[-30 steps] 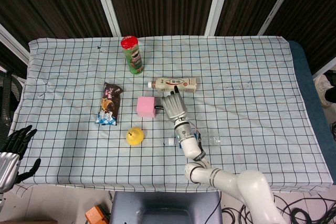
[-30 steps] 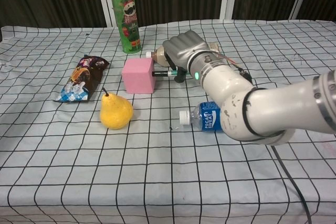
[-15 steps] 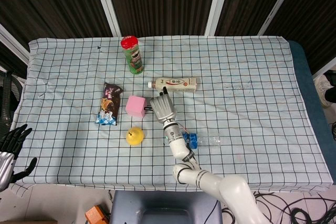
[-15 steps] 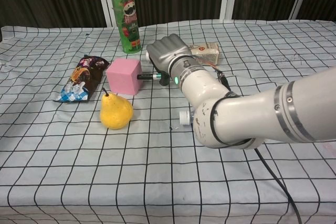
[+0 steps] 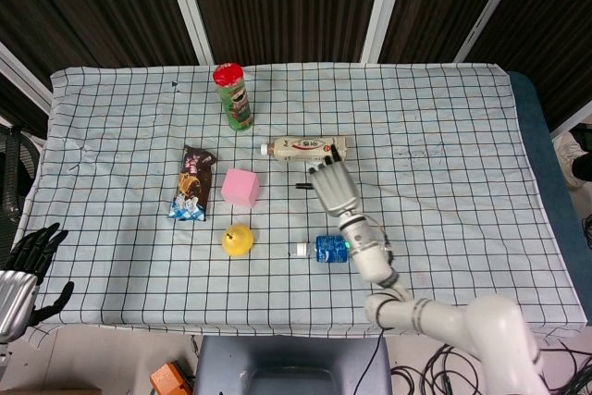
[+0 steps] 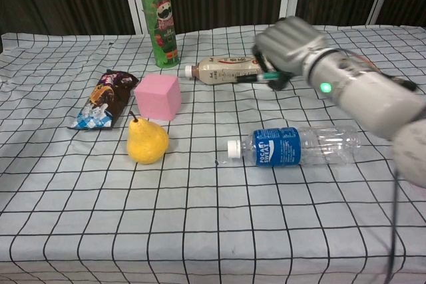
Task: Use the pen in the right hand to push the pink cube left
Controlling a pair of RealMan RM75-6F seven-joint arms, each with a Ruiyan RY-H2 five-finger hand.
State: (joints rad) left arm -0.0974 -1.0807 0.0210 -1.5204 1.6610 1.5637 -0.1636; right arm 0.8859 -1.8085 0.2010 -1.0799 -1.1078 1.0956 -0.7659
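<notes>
The pink cube (image 5: 240, 188) (image 6: 158, 96) sits on the checked cloth between the dark snack bag (image 5: 192, 182) and my right hand. My right hand (image 5: 335, 189) (image 6: 289, 44) grips a dark pen (image 5: 302, 186) (image 6: 249, 78) that points left at the cube. A clear gap separates the pen tip from the cube's right face. At the bottom left, off the table's edge, my left hand (image 5: 23, 270) holds nothing and its fingers are spread.
A yellow pear (image 5: 238, 240) (image 6: 147, 141) lies just in front of the cube. A water bottle (image 5: 338, 249) (image 6: 293, 145) lies under my right forearm. A beige drink bottle (image 5: 305, 147) (image 6: 223, 69) lies behind the hand, and a green chip can (image 5: 234, 96) (image 6: 160, 24) stands further back.
The pen pushed the pink cube about a grid square to the left. My right hand has since drawn back to the right, breaking contact with the cube.
</notes>
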